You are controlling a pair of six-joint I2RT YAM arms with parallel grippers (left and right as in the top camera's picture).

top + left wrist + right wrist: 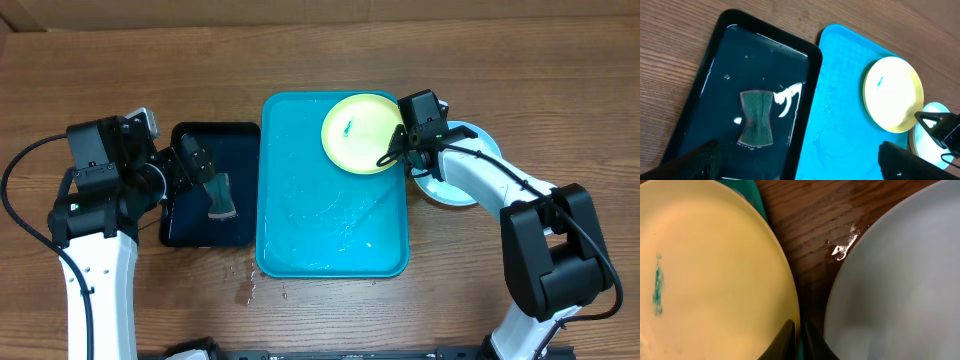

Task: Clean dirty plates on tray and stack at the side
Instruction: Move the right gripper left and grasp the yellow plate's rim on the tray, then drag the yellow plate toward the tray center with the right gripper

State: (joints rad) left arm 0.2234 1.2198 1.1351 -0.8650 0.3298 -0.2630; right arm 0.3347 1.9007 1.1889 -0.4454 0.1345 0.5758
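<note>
A yellow-green plate [360, 132] [892, 92] [705, 280] with a small blue smear [657, 287] lies in the far right corner of the blue tray [320, 220] [850, 130]. My right gripper [395, 150] [799, 340] is shut on that plate's right rim. A light blue plate [447, 192] [900, 280] rests on the table just right of the tray, partly under my right arm. My left gripper [200, 165] [800, 165] hangs open over the black tray, holding nothing.
A narrow black tray [190, 225] [715, 85] holding water and a green sponge [220, 197] [756, 117] sits left of the blue tray. Water drops lie on the wood by the blue tray's near left corner [250, 290].
</note>
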